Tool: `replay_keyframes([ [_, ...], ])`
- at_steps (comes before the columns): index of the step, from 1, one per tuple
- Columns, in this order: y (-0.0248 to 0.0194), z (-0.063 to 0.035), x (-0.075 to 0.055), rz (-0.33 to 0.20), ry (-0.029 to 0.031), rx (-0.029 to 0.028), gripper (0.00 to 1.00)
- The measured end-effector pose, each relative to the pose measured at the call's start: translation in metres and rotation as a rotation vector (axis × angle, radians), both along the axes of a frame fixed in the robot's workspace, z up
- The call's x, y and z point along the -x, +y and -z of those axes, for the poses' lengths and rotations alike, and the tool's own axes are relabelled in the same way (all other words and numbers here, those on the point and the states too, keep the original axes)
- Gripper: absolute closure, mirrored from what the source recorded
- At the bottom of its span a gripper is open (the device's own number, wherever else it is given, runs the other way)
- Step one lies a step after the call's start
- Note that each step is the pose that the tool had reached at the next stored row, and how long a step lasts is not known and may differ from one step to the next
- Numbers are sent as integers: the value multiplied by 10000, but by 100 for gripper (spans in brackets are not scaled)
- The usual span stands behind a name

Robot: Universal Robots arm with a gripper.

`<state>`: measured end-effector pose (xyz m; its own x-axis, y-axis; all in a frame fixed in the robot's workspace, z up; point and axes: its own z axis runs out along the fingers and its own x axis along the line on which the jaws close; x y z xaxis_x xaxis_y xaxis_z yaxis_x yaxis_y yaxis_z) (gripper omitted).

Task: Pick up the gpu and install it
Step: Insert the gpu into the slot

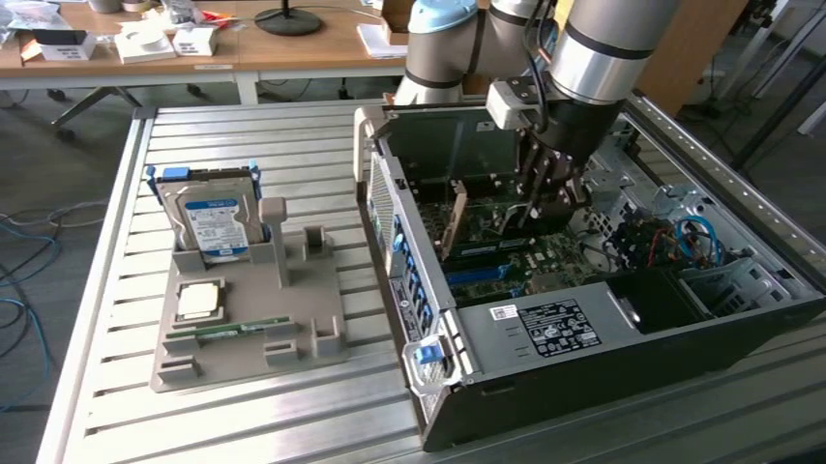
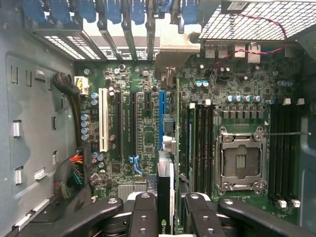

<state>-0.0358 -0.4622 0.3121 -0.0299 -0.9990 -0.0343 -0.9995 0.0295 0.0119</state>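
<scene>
Gripper [image 2: 171, 218] clamped on the gpu [image 2: 165, 190], down inside the open case [image 1: 555, 329].
I see the card edge-on over the blue slot [image 2: 161, 106], long axis along it, silvery bracket end toward the rear openings.

Slatted metal counter [image 1: 232, 425], pale grey, ribs running left to right across the exterior view. Behind it, a wooden counter [image 1: 309, 53] with white boxes [image 1: 142, 43] and a black round stand base [image 1: 286, 21]. Grey floor [image 1: 65, 184]. Blue cables [image 1: 18, 319] lie loose at the exterior view's left. Light even and diffuse.
</scene>
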Motion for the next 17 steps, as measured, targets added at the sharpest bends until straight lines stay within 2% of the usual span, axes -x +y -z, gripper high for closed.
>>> replay_keyframes([
  [5,1,9,26,0,-2,-7,74],
  [13,1,110,37,0,-1,-4,74],
  [17,1,115,43,3,-1,-1,74],
])
